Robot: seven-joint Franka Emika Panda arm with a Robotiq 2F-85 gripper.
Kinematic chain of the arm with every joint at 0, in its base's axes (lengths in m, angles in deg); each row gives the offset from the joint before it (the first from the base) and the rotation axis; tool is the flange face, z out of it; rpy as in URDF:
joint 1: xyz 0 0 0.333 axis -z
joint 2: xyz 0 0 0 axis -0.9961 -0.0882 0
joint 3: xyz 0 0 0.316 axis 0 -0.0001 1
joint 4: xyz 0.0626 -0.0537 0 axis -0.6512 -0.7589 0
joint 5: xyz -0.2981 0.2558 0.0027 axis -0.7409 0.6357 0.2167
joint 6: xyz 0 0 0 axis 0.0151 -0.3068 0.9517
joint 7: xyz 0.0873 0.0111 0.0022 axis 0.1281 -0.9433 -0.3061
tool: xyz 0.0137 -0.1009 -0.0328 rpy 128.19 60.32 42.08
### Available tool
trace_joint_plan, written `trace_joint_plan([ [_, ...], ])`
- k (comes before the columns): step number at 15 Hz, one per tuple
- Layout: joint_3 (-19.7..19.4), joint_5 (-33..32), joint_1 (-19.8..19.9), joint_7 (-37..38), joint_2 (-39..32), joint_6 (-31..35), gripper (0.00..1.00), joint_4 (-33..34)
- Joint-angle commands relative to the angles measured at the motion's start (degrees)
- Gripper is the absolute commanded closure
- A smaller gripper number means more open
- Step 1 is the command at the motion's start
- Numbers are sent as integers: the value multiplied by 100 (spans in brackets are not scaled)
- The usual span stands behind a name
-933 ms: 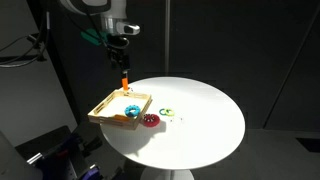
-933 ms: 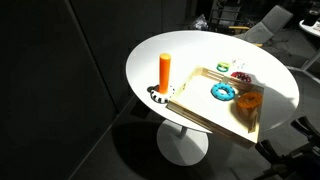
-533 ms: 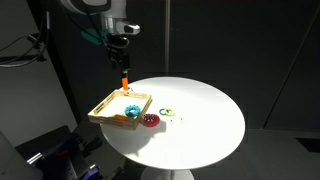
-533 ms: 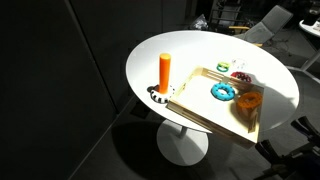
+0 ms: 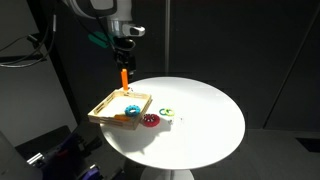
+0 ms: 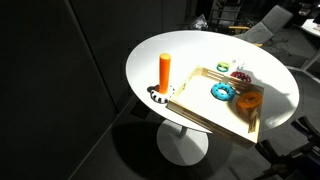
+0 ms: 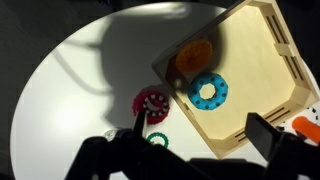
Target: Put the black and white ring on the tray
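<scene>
- In an exterior view, your gripper (image 5: 124,44) hangs high over the far side of the round white table (image 5: 200,120), off to one side of the orange cylinder (image 5: 123,77) that stands upright just behind the tray (image 5: 105,108); from here you cannot tell how the jaws stand, and the black and white ring is too small to make out
- The tray sits near the table's edge with a blue ring (image 5: 131,111) inside it, while a red ring (image 5: 151,120) and a green ring (image 5: 167,112) lie on the table just beside it; they look like decoys set close by, so you must choose with care
- In an exterior view from another side, the black and white ring (image 6: 158,96) lies flat on the table at the foot of the orange cylinder, just outside a corner of the tray, so it is not yet on the tray; an orange ring (image 6: 248,99) shares the tray with the blue one, and your gripper is out of this picture
- In the wrist view, your gripper's fingers (image 7: 125,140) are spread wide with nothing between them, looking down on the tray and the red ring; the cylinder's top shows at the far right, and parts of the black and white ring are seen around it
- Judging from this, the ring lies well below the gripper and off to one side, and the cylinder beside it leaves little room for a finger
</scene>
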Motion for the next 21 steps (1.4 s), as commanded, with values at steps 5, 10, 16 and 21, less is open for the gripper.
trace_joint_plan([
  [5, -77, -562, 219, 172, -1305, 969, 0, 456],
  [10, -223, -784, 272, 244, -2148, 1527, 0, 636],
  [16, -373, -1013, 211, 316, -2850, 1827, 0, 860],
  [21, -493, -1245, 179, 446, -3246, 1896, 0, 954],
])
